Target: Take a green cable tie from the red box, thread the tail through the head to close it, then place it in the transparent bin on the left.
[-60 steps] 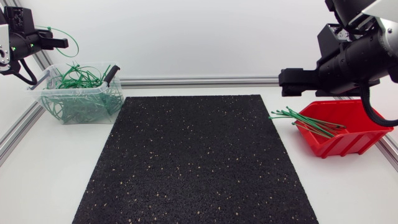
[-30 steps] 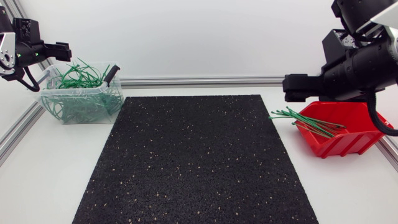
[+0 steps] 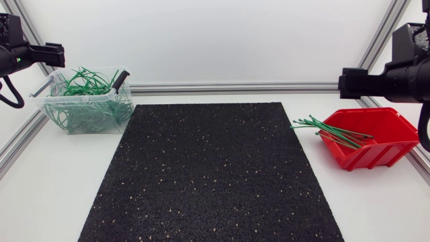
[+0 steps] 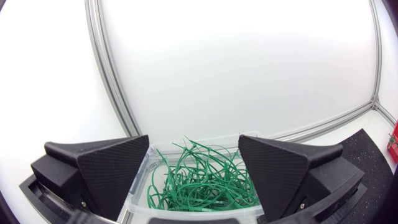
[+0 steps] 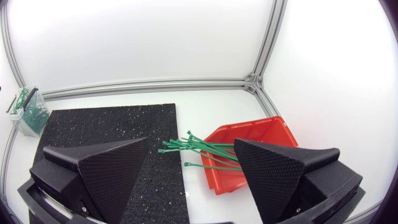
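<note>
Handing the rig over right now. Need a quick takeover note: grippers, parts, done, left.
Left gripper: open, empty, raised by the transparent bin.
Right gripper: open, empty, raised by the red box.
Looped ties fill the bin; straight ties lie in the box, tips over its rim toward the black mat.
Done: nothing in hand. Left: pick a straight tie, thread it, bin it.

Bright, even light washes the white table (image 3: pixel 54 195), with only a faint soft shadow under the red box (image 3: pixel 366 158). Wrist views bow the frame rails (image 4: pixel 111 74).
</note>
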Tool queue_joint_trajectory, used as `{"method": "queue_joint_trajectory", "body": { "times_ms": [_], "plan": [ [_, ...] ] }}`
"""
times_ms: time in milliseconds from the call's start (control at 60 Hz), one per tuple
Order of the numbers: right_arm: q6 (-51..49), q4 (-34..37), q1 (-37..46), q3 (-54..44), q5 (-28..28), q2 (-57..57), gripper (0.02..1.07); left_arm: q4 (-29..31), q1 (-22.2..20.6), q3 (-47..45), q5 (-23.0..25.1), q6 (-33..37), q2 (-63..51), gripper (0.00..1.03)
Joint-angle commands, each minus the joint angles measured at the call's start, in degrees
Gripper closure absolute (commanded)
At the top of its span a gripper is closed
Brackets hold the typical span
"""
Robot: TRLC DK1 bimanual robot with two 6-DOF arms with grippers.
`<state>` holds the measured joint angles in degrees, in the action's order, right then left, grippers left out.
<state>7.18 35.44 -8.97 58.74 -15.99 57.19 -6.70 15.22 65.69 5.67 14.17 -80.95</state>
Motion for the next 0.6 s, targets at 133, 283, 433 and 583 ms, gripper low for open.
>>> {"method": "queue_joint_trajectory", "body": {
  "times_ms": [133, 283, 433, 583],
  "plan": [
    [-6.2, -7.5, 5.5, -9.3, -0.4, -8.1, 0.07, -0.7, -0.2, -10.6, 0.0, 0.4, 9.6, 0.03],
    [-7.4, -12.7, 8.4, -15.7, 0.0, -12.8, 0.07, -0.9, 0.2, -16.6, 0.4, 0.4, 14.5, 0.03],
    [-7.4, -14.3, 8.5, -20.3, 0.1, -19.0, 0.07, -1.6, 0.4, -22.6, 1.3, 0.2, 20.7, 0.03],
    [-7.4, -15.1, 8.6, -24.3, -0.2, -25.4, 0.07, -1.6, 0.4, -28.2, 2.0, -0.8, 26.5, 0.03]
  ]
}}
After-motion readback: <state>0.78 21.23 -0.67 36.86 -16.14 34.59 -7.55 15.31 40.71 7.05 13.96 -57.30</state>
